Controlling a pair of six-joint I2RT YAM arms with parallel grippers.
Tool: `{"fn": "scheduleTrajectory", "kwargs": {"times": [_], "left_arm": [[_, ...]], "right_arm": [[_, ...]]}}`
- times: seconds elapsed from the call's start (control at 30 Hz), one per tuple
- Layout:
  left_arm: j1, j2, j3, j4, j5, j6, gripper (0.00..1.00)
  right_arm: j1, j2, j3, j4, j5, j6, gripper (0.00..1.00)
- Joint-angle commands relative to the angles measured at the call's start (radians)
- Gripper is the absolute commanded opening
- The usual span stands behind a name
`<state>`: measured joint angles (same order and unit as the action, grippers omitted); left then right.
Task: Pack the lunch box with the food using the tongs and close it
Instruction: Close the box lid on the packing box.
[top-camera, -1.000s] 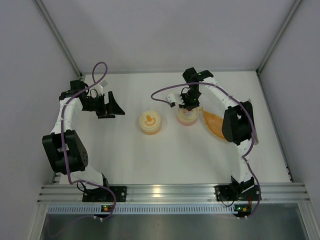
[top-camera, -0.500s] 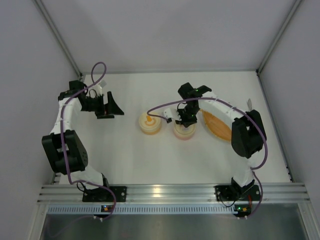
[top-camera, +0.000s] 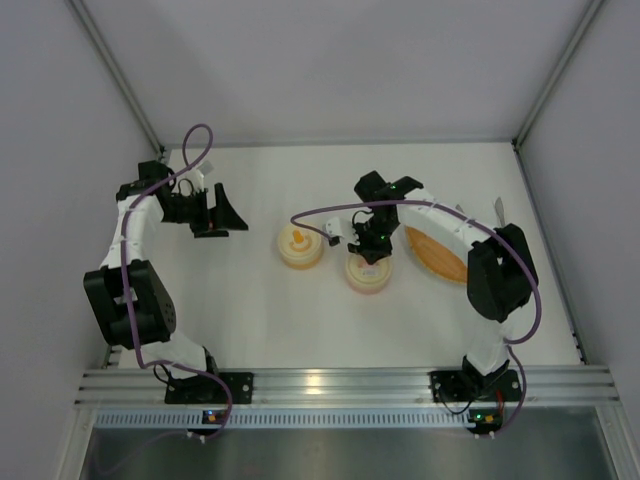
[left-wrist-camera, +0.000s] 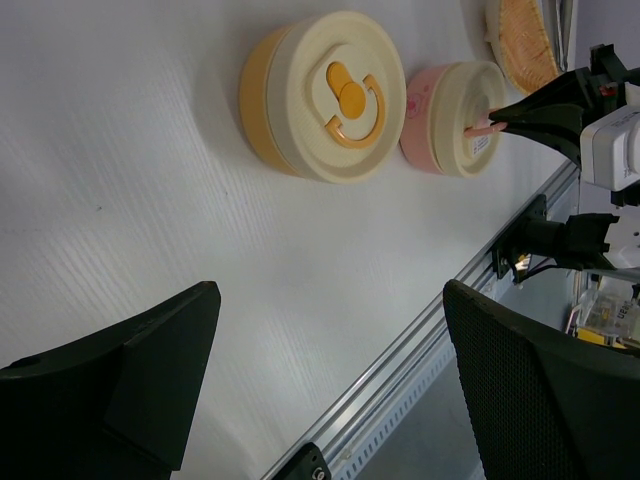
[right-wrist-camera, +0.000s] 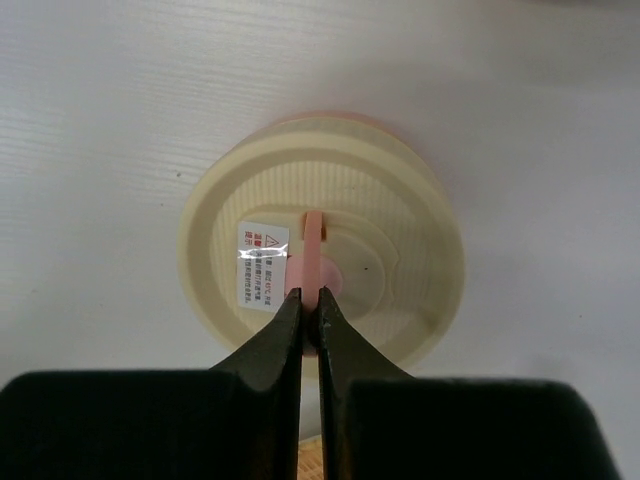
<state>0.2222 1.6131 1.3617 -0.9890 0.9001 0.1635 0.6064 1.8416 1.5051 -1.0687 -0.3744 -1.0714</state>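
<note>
Two round lunch boxes with cream lids stand mid-table: a yellow one (top-camera: 300, 245) (left-wrist-camera: 320, 95) and a pink one (top-camera: 368, 273) (left-wrist-camera: 450, 118) (right-wrist-camera: 400, 200) to its near right. My right gripper (top-camera: 372, 245) (right-wrist-camera: 310, 300) is shut on the raised pink handle (right-wrist-camera: 313, 250) at the centre of the pink box's lid. My left gripper (top-camera: 225, 212) (left-wrist-camera: 330, 295) hangs open and holds nothing at the far left, well apart from both boxes. A slim grey end of the tongs (top-camera: 497, 208) shows beyond the right arm. The food is out of view.
An orange boat-shaped tray (top-camera: 435, 250) (left-wrist-camera: 522, 40) lies right of the pink box, partly under the right arm. The metal rail (top-camera: 340, 382) runs along the table's near edge. Grey walls enclose the back and both sides.
My right gripper, shut on the lid handle, has brought the pink box from beside the tray towards the near edge and a little left. The left arm has not moved.
</note>
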Motion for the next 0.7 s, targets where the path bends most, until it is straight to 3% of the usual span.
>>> {"fn": "scheduleTrajectory", "kwargs": {"times": [0.0,0.67], "left_arm": [[0.008,-0.035,0.033,0.001,0.028,0.019,0.98],[0.008,-0.036,0.022,0.001,0.028,0.028,0.98]], "right_arm": [[0.018,-0.015,0.026,-0.007,-0.024,0.036,0.0],[0.009,0.004,0.093,-0.111,-0.106,-0.013,0.0]]}}
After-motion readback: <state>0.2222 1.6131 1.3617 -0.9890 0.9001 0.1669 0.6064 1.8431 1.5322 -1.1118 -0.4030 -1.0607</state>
